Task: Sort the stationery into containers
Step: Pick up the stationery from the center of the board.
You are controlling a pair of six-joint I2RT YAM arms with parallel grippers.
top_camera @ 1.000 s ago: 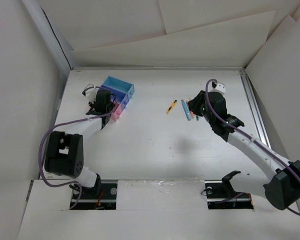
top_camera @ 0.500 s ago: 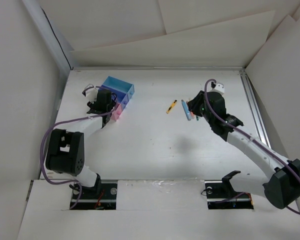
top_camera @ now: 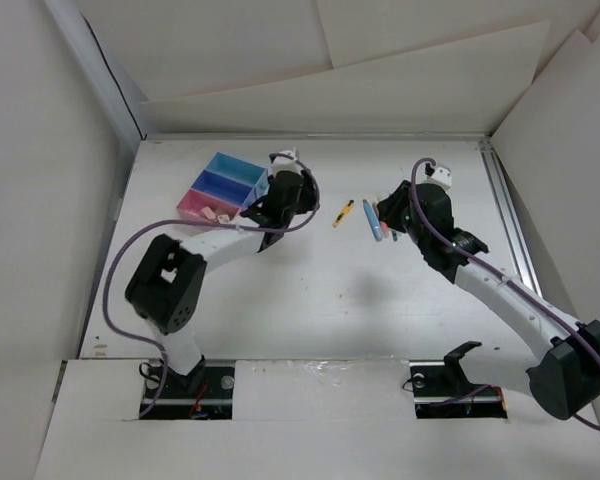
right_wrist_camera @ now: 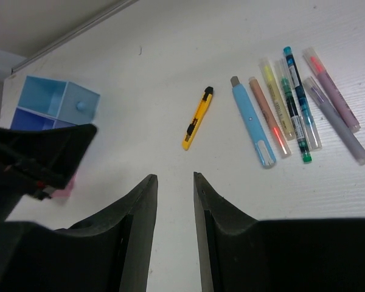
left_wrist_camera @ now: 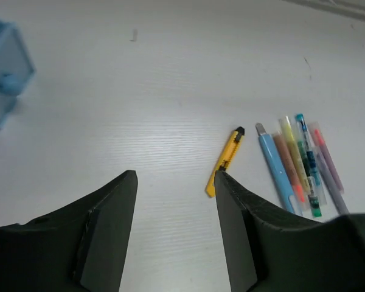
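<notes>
Stationery [right_wrist_camera: 250, 121] is partly sorted. At the left stand the bins [top_camera: 212, 172], and the pink bin [top_camera: 190, 203] has small pale bits [top_camera: 208, 212] in it. Next comes the left gripper [left_wrist_camera: 175, 175], wide open and holding nothing, pointing at the yellow cutter [left_wrist_camera: 226, 159] on the table [top_camera: 310, 290]. Right of the cutter lie the pens [left_wrist_camera: 275, 167], side by side. The right gripper [right_wrist_camera: 174, 177] hangs above them, open just a little, with nothing in it. I think the step now is going for the next thing. The left gripper should come down around the cutter, close, and carry it to a bin.
</notes>
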